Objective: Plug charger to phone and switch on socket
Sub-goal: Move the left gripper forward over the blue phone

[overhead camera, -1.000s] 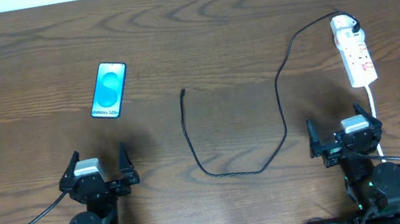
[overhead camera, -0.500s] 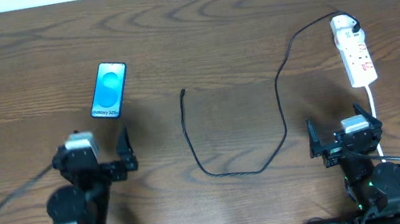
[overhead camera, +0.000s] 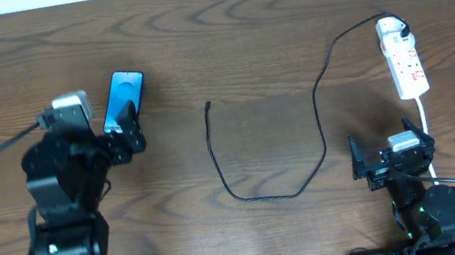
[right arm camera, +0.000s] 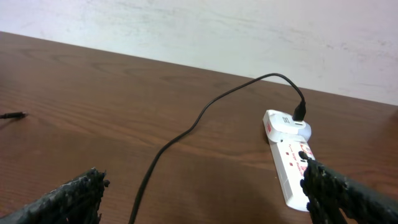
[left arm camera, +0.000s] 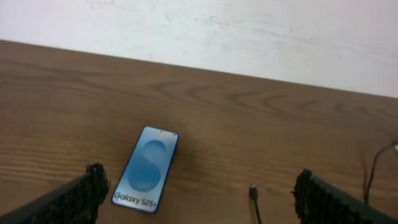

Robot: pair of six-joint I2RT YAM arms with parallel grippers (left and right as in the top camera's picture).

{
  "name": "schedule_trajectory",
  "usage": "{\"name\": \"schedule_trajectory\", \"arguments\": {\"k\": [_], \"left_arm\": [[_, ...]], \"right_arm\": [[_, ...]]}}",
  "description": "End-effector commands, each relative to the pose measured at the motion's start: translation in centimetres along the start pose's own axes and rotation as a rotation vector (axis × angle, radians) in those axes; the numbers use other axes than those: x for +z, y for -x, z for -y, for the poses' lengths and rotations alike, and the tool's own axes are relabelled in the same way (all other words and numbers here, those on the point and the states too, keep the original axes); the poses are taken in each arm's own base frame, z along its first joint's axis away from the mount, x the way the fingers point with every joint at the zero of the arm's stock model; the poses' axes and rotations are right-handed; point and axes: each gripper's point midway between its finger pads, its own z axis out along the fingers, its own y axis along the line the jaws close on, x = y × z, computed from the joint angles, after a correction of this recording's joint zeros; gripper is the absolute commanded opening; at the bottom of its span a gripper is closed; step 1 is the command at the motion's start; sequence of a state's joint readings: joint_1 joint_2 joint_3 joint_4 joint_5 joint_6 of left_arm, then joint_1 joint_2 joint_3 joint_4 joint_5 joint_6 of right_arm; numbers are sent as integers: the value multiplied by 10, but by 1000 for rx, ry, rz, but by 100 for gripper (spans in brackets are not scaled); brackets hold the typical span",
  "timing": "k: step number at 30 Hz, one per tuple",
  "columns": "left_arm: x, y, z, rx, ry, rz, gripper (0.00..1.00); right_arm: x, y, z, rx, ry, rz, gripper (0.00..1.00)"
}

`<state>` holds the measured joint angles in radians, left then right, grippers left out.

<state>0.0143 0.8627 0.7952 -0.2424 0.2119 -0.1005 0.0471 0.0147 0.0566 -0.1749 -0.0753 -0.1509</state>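
The phone (overhead camera: 128, 86) lies screen up at the left of the table and also shows in the left wrist view (left arm camera: 147, 168). My left gripper (overhead camera: 86, 125) (left arm camera: 200, 182) is open and empty, just short of the phone; from overhead, one finger covers the phone's near end. The black charger cable (overhead camera: 322, 130) curves across the middle, its plug tip (overhead camera: 208, 106) (left arm camera: 253, 191) free on the wood to the right of the phone. Its other end is on the white adapter (overhead camera: 390, 26) (right arm camera: 287, 124) in the power strip (overhead camera: 408, 67) (right arm camera: 289, 168). My right gripper (overhead camera: 391, 154) (right arm camera: 202, 177) is open and empty, near the strip's close end.
The strip's white cord (overhead camera: 424, 118) runs toward the front edge past my right arm. A pale wall (left arm camera: 249, 31) stands behind the table's far edge. Bare wood lies between the phone and the cable loop.
My left arm has swung forward from the front edge toward the phone, and one finger now overlaps its near end from overhead. The right arm, cable and strip have not moved.
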Motion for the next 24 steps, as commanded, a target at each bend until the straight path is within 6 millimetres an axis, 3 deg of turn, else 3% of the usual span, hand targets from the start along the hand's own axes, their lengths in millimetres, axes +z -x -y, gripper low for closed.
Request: {"name": "schedule_trajectory", "arguments": {"k": [1,8,16,20,24], "left_arm": [[6,18,4,-7,-10,-8,98],[36,62,16,-12,-60,-40,98],[81,86,12,19,-43,-155,98],[103,82,8,8,-26,-291,98],[119,58,0,97,-24,-499,98]], "right_arm": [[0,-1,1,1,-1,2,99],[0,-1,1,1,-1,2,99],[0,-1,1,1,-1,2,99],[0,-1,1,1,-1,2,99],[0,-1,1,1,-2,2,99]]}}
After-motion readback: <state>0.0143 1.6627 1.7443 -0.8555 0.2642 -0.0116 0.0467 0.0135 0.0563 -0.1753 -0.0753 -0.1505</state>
